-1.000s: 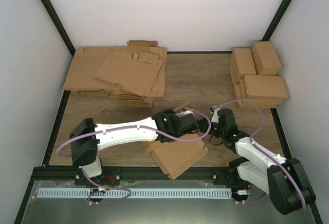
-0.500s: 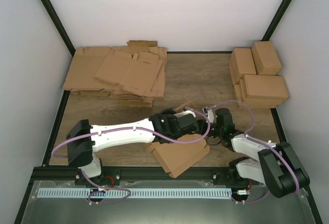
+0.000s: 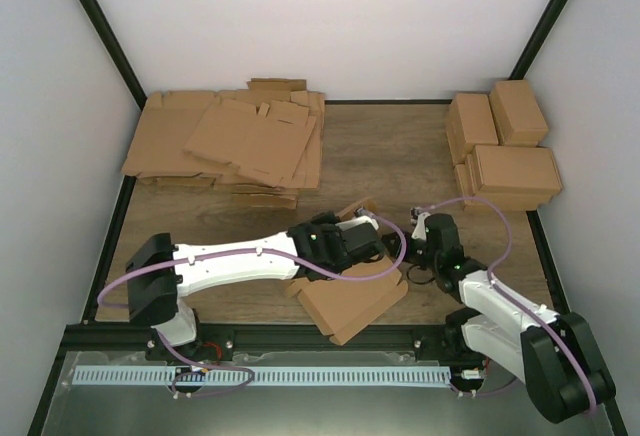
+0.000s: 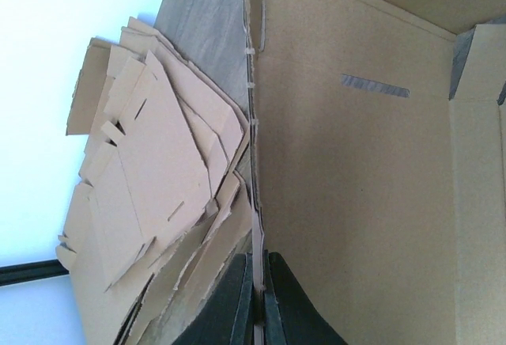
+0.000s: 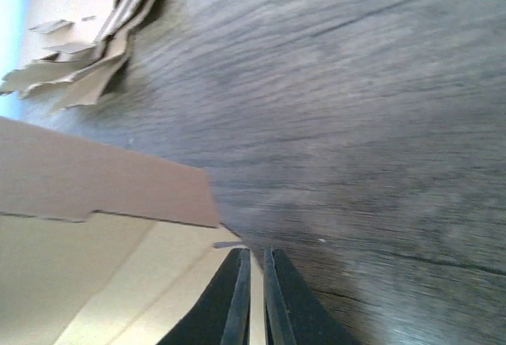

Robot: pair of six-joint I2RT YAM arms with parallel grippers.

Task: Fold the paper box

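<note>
Paper box (image 3: 352, 301) lies half-formed, well apart from the sheet heap (image 3: 230, 146), on its near side. Left gripper (image 4: 257, 262) pinches the box's raised wall edge. Right gripper (image 5: 254, 256), fingers drawn together, has just swung in and backed off. Flap not tucked yet, I reckon. The box corner sits right at its tips.

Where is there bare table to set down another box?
Bare table lies between the heap of flat sheets and the folded boxes, and between that heap and the left arm. Crowded near centre: left gripper, right gripper and paper box.
</note>
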